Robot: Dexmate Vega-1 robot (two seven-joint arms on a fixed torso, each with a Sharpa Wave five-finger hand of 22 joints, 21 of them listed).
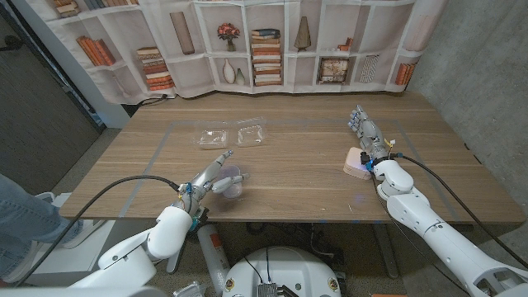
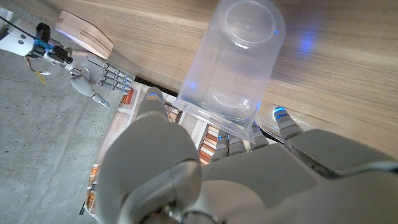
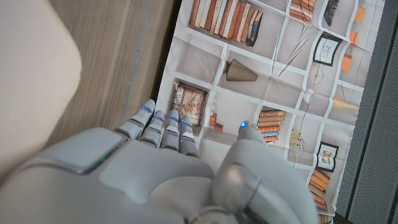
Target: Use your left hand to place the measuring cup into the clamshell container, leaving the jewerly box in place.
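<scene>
Left hand (image 1: 206, 179) at the measuring cup (image 1: 233, 182), near the front edge of the wooden table (image 1: 305, 177).

Clear cup between the fingers (image 2: 152, 112) and thumb of the left hand, not yet grasped, mouth toward the palm, base pointing away. Open clamshell container (image 1: 233, 135) farther back on the table, well apart from the cup. Right hand (image 1: 369, 142) with fingers straight and together, grasping nothing, just beside the pale jewelry box (image 1: 357, 164). Bookshelf-print curtain (image 1: 272, 41) behind the table.

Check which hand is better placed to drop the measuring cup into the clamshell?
Left. The left hand is already at the measuring cup, and the open clamshell container lies just beyond it. The right hand stands beside the jewelry box, far across the table.
</scene>
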